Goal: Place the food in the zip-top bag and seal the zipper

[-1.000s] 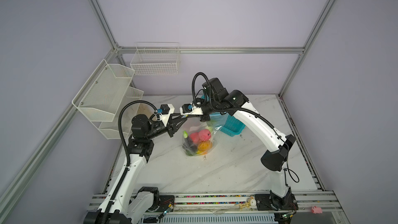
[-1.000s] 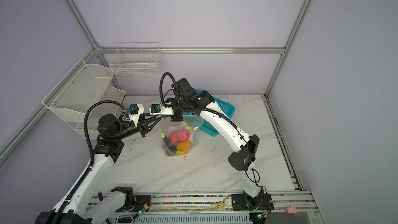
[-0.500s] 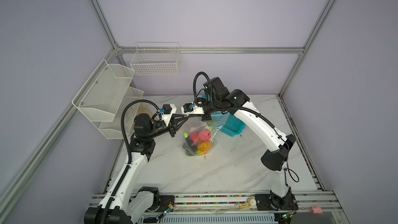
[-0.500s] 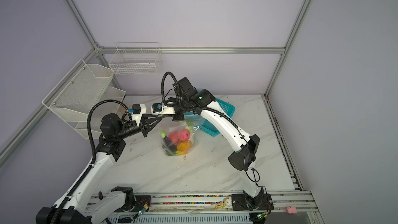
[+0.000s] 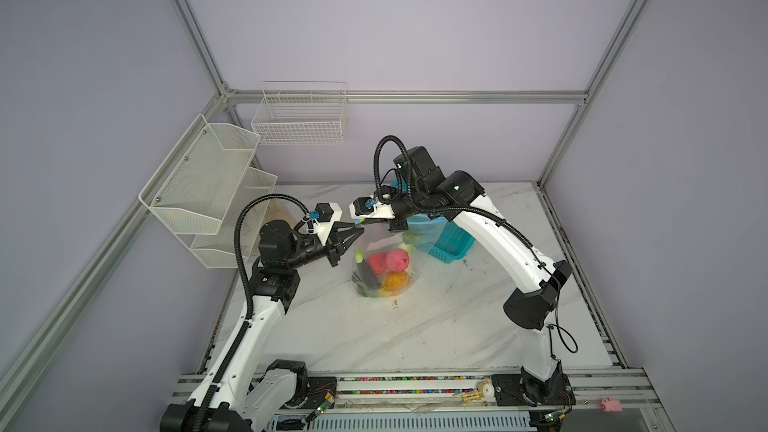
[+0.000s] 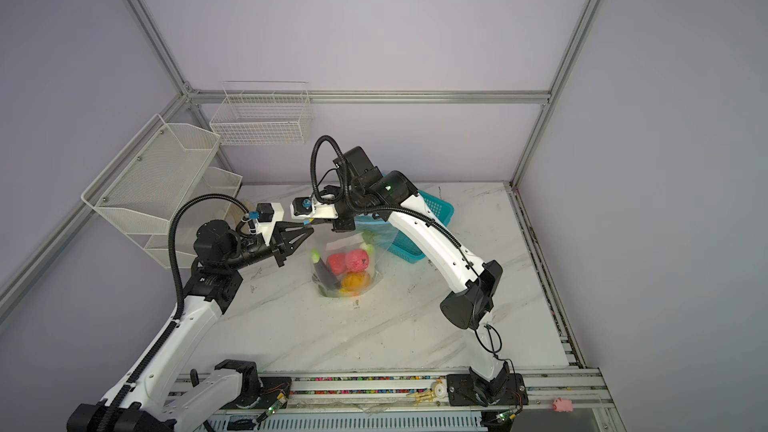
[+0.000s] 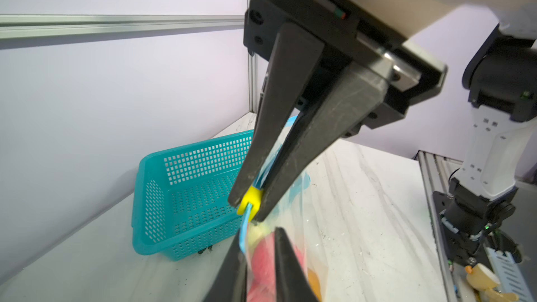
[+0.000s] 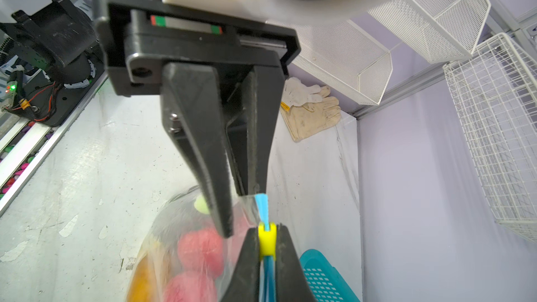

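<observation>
Wrist views are clearly showing right gripper (image 7: 248, 214) clamping the slider (image 7: 249, 200), left gripper (image 8: 244, 213) closing on the zipper (image 8: 261, 204); both are pointing tip-to-tip.

Lilac walls (image 5: 415, 35), marble tabletop (image 5: 415, 326), white wire racks (image 5: 199, 184); perhaps gloves (image 8: 311, 114) in corner.

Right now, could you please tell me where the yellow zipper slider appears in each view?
In a top view: slider, a faint yellow speck where both pincers meet.
In a top view: same speck, atop the zip-top bag.
Left wrist: slider pinched by the right pincer, before the teal basket.
Right wrist: slider in that pincer; the left pincer is closing on the zipper beyond.
Landmark: the basket, in all four.
</observation>
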You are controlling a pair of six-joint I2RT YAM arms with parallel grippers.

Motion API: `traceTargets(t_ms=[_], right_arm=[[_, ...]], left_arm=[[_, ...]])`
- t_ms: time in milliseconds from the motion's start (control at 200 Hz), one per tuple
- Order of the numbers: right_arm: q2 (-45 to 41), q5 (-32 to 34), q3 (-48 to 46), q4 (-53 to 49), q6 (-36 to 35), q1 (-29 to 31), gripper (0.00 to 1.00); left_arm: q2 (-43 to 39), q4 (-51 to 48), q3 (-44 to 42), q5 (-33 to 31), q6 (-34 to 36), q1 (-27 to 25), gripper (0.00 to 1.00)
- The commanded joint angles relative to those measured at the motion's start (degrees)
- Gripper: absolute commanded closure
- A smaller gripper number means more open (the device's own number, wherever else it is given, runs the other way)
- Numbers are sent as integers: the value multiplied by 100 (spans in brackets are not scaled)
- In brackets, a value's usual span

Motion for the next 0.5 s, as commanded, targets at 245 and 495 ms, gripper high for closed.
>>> traceTargets(t_ms=[245, 495], right_arm=[[-46, -156, 262, -203, -40, -25, 100], [-156, 100, 43, -203, 5, -85, 99]], left_arm=[[-162, 32, 601, -489, -109, -99, 100], [-463, 77, 362, -1198, -173, -112, 100]])
